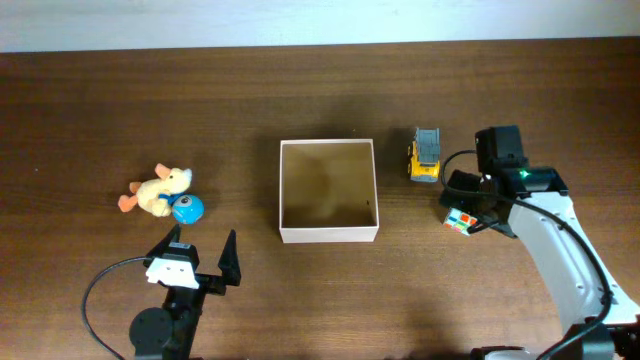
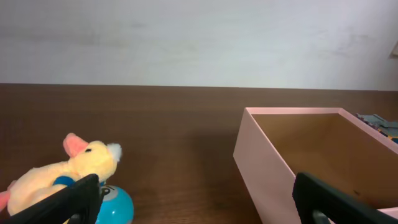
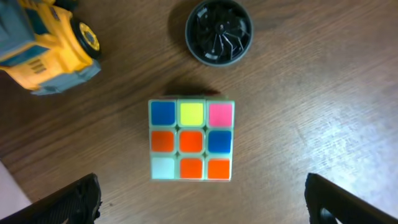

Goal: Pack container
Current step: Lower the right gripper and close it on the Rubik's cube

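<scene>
Black fingers of the left gripper [image 1: 203, 238] stand spread wide at the lower left of the overhead view. Just above them, a plush animal [image 1: 158, 190] and a blue ball [image 1: 187, 208] touch each other. The container [image 1: 328, 235] sits mid-frame, open-topped and tan inside. At right, the right gripper [image 1: 468, 208] hangs spread over a colour cube [image 3: 191, 140], fingers well clear of its sides. A yellow toy truck [image 1: 425, 157] stands near the cube's upper left, apart from the container.
</scene>
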